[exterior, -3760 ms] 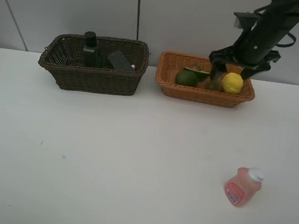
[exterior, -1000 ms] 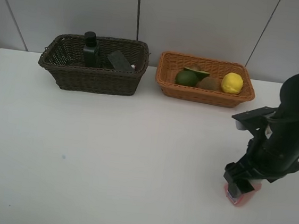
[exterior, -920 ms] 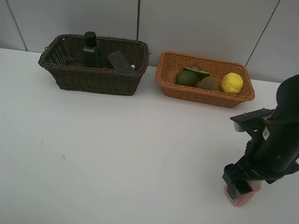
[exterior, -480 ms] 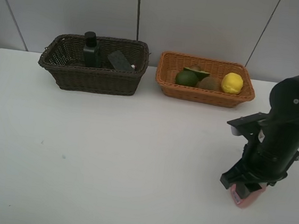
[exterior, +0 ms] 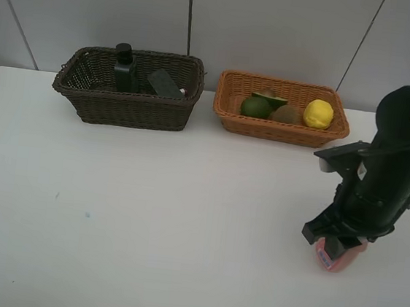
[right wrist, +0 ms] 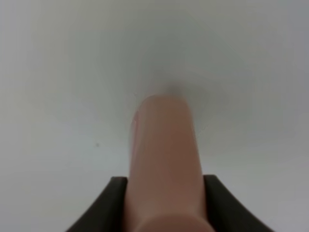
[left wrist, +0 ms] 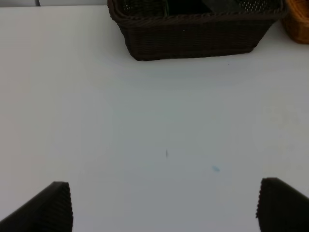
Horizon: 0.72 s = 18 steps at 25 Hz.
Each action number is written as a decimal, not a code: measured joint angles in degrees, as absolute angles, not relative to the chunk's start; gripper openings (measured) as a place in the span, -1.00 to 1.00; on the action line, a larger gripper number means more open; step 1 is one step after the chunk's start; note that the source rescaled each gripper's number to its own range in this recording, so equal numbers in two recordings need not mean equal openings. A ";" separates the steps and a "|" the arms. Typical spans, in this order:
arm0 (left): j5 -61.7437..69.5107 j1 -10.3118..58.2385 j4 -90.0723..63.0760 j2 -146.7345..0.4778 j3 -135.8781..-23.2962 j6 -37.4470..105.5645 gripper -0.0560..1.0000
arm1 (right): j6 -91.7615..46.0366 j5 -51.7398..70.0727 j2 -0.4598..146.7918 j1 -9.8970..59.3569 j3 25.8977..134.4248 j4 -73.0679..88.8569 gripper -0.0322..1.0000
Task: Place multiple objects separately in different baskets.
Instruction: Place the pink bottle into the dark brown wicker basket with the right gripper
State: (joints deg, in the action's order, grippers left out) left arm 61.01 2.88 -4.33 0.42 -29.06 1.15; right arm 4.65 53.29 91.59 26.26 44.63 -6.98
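Our right claw [exterior: 335,245] is clamped on the pink bottle [exterior: 339,256] at the table's [exterior: 182,232] near right — it could slip, we judge, being smooth. Left claw [left wrist: 164,208] gapes wide, empty. Dark basket [exterior: 126,105] holds pump bottle [exterior: 124,68] and eraser [exterior: 165,83]; orange basket [exterior: 281,128] — avocados [exterior: 258,105], kiwi [exterior: 287,114], lemon [exterior: 318,113].

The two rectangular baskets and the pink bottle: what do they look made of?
Dark brown deep basket and orange-tan shallow basket: woven wicker, matte, weave ribs visible. Pink bottle, clamped in the right gripper: probably smooth plastic, even soft sheen.
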 joint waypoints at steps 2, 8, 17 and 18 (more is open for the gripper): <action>61.01 2.88 -4.33 0.42 -29.06 1.15 1.00 | 4.65 55.11 88.26 26.26 48.30 -6.86 -0.93; 61.01 2.88 -4.33 0.42 -29.06 1.15 1.00 | 4.65 58.36 83.36 26.26 60.31 -6.70 -0.93; 61.01 2.88 -4.33 0.42 -29.06 1.15 1.00 | -3.10 50.88 98.03 26.26 80.12 6.86 -0.93; 61.01 2.88 -4.33 0.42 -29.06 1.15 1.00 | -4.52 50.21 100.64 26.26 82.91 9.22 -0.93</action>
State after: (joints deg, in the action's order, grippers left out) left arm 61.01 2.88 -4.33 0.42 -29.06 1.15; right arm -4.52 50.21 100.64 26.26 82.91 9.22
